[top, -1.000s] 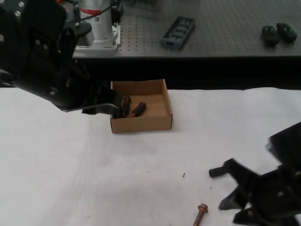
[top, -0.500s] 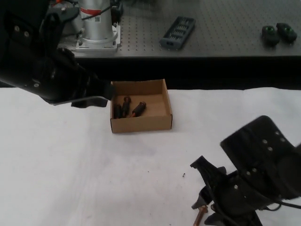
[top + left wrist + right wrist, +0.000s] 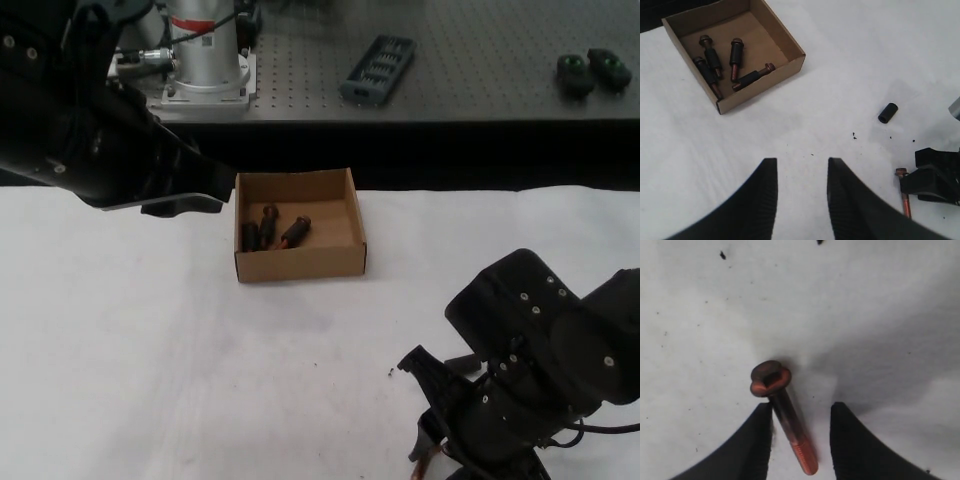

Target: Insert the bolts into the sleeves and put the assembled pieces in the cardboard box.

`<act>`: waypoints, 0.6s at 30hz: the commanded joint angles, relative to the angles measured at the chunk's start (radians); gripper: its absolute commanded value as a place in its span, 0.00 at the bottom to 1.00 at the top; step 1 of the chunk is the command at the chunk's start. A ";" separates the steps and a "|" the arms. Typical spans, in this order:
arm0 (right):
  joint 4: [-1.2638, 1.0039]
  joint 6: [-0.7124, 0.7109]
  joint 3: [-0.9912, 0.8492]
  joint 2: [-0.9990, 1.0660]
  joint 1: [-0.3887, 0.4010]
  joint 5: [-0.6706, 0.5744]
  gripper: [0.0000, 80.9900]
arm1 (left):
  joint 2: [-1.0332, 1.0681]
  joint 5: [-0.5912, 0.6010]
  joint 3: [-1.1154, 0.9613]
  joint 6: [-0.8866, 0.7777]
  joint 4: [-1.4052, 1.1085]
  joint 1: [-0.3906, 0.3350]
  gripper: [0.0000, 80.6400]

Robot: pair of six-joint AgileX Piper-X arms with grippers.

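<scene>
Loose bolt (image 3: pixel 782 415) flat on the white cover (image 3: pixel 880 300), now bracketed by the spread, unclamped fingers of the right gripper (image 3: pixel 801 412), lowered over it within the last second. Empty left gripper (image 3: pixel 801 165), fingers apart, pulled back from the cardboard box (image 3: pixel 762 82) holding four assembled pieces (image 3: pixel 735 52). Loose sleeve (image 3: pixel 887 112) ahead of it, apart from the bolt. Likely next: clamping the bolt for the last pairing.

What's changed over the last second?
The left gripper, open, pulled back leftward from the box. The right gripper swung in from the right and now straddles the loose bolt, open, not yet gripping it. The box, the bolt and the loose sleeve stayed put.
</scene>
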 commanded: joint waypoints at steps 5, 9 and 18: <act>0.022 -0.047 -0.007 0.008 0.006 -0.007 0.31 | -0.012 -0.003 -0.006 0.009 0.003 0.003 0.31; 0.024 -0.053 -0.007 0.008 0.027 -0.007 0.29 | -0.012 -0.003 -0.006 0.009 0.003 0.003 0.31; -0.015 -0.098 -0.007 0.036 0.062 -0.033 0.29 | -0.012 0.001 -0.006 0.009 0.003 0.003 0.31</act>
